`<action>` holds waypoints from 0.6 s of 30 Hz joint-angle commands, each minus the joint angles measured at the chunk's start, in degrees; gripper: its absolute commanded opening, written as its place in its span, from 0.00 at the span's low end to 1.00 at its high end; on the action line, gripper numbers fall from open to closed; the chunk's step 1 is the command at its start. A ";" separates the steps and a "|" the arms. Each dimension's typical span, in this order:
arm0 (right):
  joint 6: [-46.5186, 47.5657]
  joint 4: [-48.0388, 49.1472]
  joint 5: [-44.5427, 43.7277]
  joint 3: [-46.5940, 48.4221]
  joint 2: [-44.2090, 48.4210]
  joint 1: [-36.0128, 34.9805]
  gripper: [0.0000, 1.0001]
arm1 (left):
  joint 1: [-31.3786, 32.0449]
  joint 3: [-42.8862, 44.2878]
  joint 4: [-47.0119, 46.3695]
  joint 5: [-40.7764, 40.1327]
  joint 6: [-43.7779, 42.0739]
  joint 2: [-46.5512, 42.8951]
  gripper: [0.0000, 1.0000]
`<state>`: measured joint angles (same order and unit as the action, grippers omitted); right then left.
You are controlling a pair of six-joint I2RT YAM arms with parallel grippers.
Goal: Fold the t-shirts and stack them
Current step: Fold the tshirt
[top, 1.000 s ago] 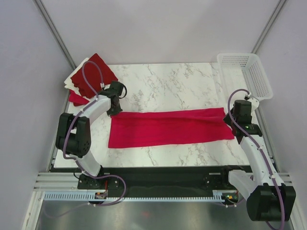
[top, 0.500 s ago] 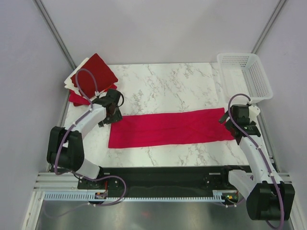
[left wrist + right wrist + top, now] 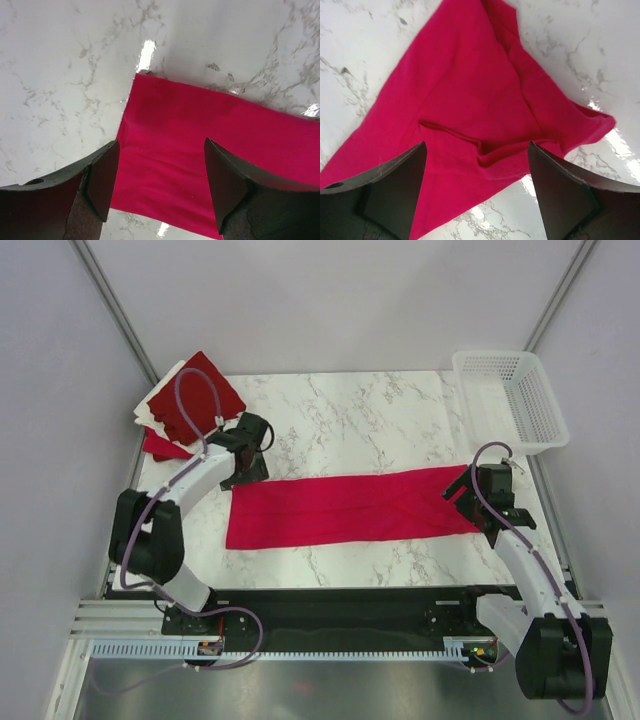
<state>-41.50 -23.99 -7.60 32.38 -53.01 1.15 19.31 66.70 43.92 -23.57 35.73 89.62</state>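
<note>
A bright crimson t-shirt [image 3: 350, 508] lies folded into a long strip across the marble table. My left gripper [image 3: 247, 472] hovers open over the strip's far left corner. In the left wrist view the red cloth [image 3: 210, 140] shows between its spread fingers [image 3: 102, 180] without touching them, left gripper [image 3: 162, 185]. My right gripper [image 3: 458, 492] stands open over the strip's wrinkled right end [image 3: 470, 110], with nothing between the jaws, right gripper [image 3: 477, 190]. Folded t-shirts [image 3: 192, 398] are stacked at the back left corner, dark red on top of cream and red.
A white lattice basket [image 3: 540, 400] stands at the back right corner, partly over the table's edge. Grey walls close in the table on both sides. Bare marble [image 3: 350, 415] lies behind the strip, and a narrower band lies in front of it.
Both grippers went from shut to open and let go of the shirt's ends. The strip now lies flat. The right gripper has shifted a little leftward over the cloth's end.
</note>
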 commanded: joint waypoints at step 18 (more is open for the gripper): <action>0.27 10.11 -1.01 36.37 -55.39 -7.91 0.91 | 9.07 -14.64 -5.69 13.63 6.28 5.57 0.67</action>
<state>-41.93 -13.50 -6.85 58.67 -100.33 -5.06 26.09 57.98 37.74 -16.45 38.59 96.95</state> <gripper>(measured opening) 0.903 0.666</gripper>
